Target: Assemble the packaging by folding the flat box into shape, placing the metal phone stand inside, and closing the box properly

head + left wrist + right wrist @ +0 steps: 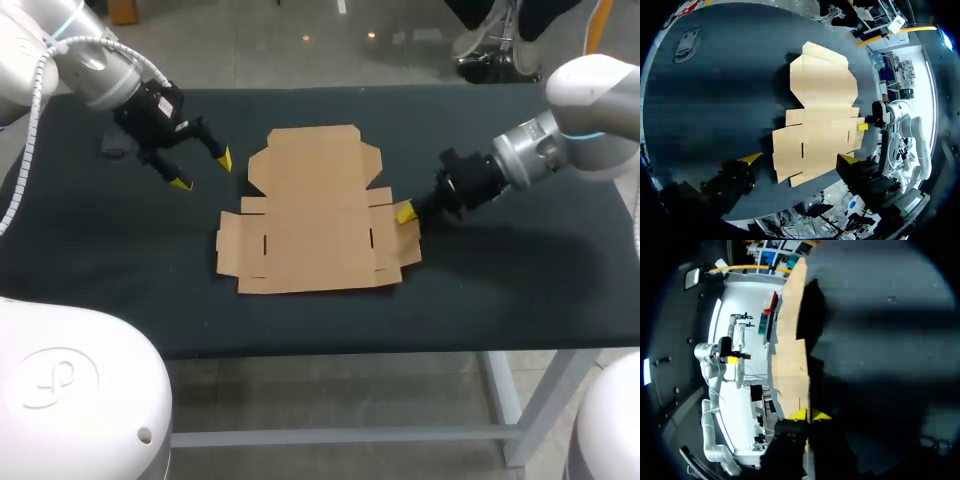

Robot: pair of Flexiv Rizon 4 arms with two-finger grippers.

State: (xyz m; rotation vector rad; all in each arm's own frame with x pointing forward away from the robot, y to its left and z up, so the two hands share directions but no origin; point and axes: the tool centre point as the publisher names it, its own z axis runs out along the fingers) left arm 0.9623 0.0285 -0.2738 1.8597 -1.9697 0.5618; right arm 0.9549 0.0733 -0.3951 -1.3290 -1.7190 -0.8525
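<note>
A flat brown cardboard box blank (pixel 315 215) lies unfolded in the middle of the dark table (pixel 520 290). The right gripper (pixel 405 213) pinches its right side flap between narrow fingers. The left gripper (pixel 203 170) hangs wide open off the blank's far left corner, with a grey metal phone stand (pixel 686 41) beyond it.

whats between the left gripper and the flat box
Nothing: only bare dark table between the left gripper and the flat box, clearest in the head view.

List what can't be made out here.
Phone stand: small and blurred in the left wrist view; half hidden by the left gripper in the head view.
Box: seen edge-on in the right wrist view, so its slots are lost; its right flap edge is covered by the right gripper in the head view.
</note>
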